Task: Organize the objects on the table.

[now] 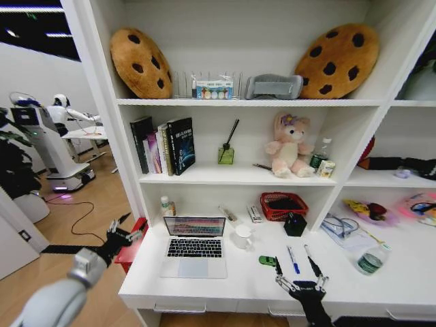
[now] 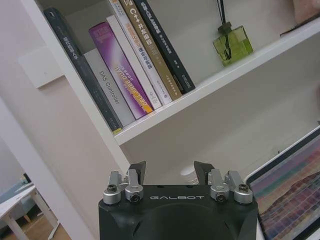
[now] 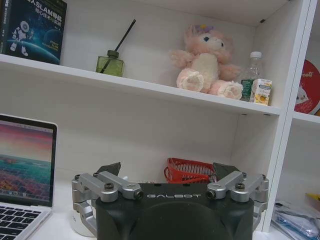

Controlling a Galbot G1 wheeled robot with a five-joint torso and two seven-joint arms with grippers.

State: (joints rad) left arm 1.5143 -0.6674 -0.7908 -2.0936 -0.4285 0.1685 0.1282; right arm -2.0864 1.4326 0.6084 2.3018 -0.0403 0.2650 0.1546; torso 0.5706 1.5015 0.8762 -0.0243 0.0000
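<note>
Basically nothing's getting sorted yet: right gripper (image 1: 300,267) is hovering w/ jaws spread, empty, blue-capped pen (image 1: 292,259) lying between them, green toy (image 1: 267,260) just beside; left gripper (image 1: 124,229) is waiting spread, laptop (image 1: 195,246) nearby on table (image 1: 381,286).

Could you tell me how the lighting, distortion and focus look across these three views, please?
Head view: wide-angle bending bows the shelf uprights outward; light is even, with soft shadows under each board. Left wrist view: the books read sharply, while the laptop screen at the edge looks soft. Right wrist view: the right end effector is crisp, the plush bunny slightly hazy.
</note>
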